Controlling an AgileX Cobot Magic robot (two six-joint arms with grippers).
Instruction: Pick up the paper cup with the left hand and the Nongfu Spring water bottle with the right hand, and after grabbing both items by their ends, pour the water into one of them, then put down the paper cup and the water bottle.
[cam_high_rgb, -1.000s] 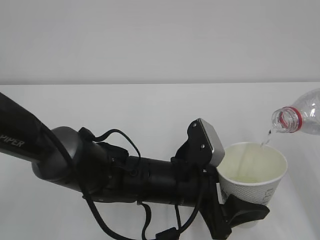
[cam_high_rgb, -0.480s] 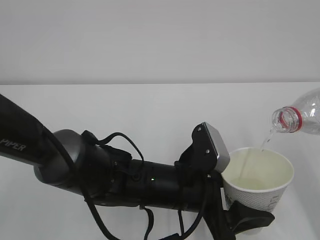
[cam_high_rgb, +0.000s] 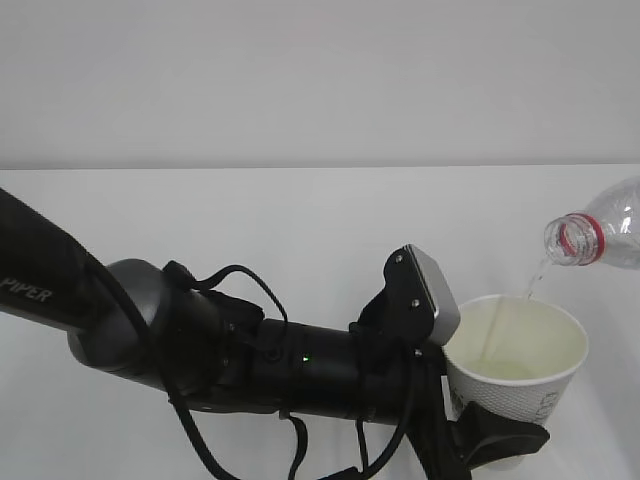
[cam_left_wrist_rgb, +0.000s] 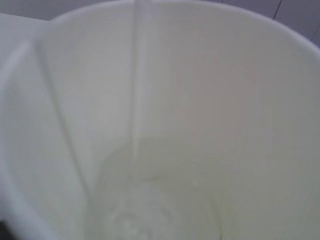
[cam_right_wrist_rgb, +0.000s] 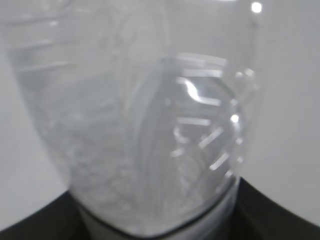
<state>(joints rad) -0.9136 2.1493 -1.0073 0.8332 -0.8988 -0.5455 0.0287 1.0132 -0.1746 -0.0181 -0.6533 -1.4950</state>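
The white paper cup (cam_high_rgb: 520, 375) is held upright at the lower right by my left gripper (cam_high_rgb: 490, 440), whose black fingers clasp its lower side. The left wrist view looks straight down into the paper cup (cam_left_wrist_rgb: 240, 100); a thin stream of water (cam_left_wrist_rgb: 136, 90) falls onto a shallow pool at its bottom. The Nongfu Spring water bottle (cam_high_rgb: 600, 238) comes in tilted from the right edge, red-ringed mouth down-left above the cup's far rim, water (cam_high_rgb: 533, 280) trickling from it. The right gripper is out of the exterior view. The clear bottle (cam_right_wrist_rgb: 145, 130) fills the right wrist view, dark gripper parts at the bottom corners.
A white tabletop (cam_high_rgb: 300, 230) runs back to a pale wall. The thick black PIPER arm (cam_high_rgb: 150, 330) with its cables and grey-topped block (cam_high_rgb: 428, 290) spans the lower left and middle of the exterior view.
The left arm with the cup shifted slightly right and down a second ago, then held still. The bottle keeps its tilt and water keeps running into the cup.
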